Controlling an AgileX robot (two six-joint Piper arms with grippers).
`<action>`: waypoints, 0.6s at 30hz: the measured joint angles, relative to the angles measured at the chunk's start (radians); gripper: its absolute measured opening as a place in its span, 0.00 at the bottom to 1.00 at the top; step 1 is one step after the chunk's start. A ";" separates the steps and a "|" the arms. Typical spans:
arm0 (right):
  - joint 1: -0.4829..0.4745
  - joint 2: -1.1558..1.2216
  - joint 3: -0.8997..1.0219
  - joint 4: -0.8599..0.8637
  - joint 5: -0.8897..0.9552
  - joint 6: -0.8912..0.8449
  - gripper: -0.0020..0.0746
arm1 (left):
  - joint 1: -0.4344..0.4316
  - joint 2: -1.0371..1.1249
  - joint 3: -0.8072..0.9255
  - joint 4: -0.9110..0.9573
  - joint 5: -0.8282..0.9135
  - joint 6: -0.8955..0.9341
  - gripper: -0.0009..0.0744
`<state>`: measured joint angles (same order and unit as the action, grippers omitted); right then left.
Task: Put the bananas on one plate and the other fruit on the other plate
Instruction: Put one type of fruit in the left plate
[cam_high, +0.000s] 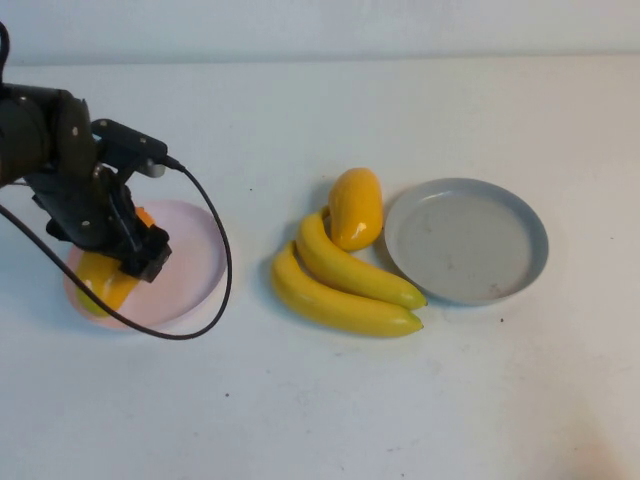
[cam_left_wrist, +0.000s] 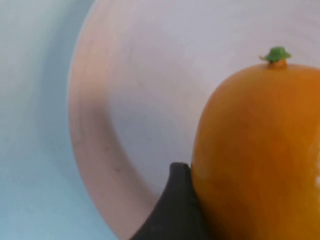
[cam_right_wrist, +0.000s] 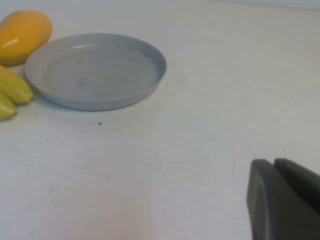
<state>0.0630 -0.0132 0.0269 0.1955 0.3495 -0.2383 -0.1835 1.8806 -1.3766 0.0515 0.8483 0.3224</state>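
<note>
Two long, curved, glossy yellow bananas (cam_high: 345, 280) with greenish tips lie side by side on the white table (cam_high: 400, 410), just left of the grey-blue plate (cam_high: 467, 240), their right tips close to its rim. That plate is round and shallow with a raised rim, and holds nothing. A plump yellow-orange mango (cam_high: 355, 207) stands against the bananas' upper ends, close beside the grey-blue plate's left edge. Well to the left of the grey-blue plate sits the pale pink plate (cam_high: 195, 260). A second mango (cam_high: 105, 283), orange-yellow with a small green stem cap, rests in it on its left side. The left gripper (cam_high: 120, 262) hovers low over this plate, its fingers spread wide around the fruit; in the left wrist view one dark fingertip (cam_left_wrist: 175, 210) touches the mango's side. The right gripper (cam_right_wrist: 285, 200) sits well right of the grey-blue plate, above bare table, its fingers pressed together and holding nothing.
</note>
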 joint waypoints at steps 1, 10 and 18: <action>0.000 0.000 0.000 0.000 0.000 0.000 0.01 | 0.005 0.008 0.000 0.005 -0.005 -0.005 0.74; 0.000 0.000 0.000 0.000 0.000 0.000 0.01 | 0.017 0.051 0.000 0.052 -0.033 -0.077 0.75; 0.000 0.000 0.000 0.000 0.000 0.000 0.01 | 0.017 0.051 -0.094 0.100 0.069 -0.225 0.90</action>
<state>0.0630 -0.0132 0.0269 0.1955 0.3495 -0.2383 -0.1667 1.9314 -1.4709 0.1518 0.9171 0.0973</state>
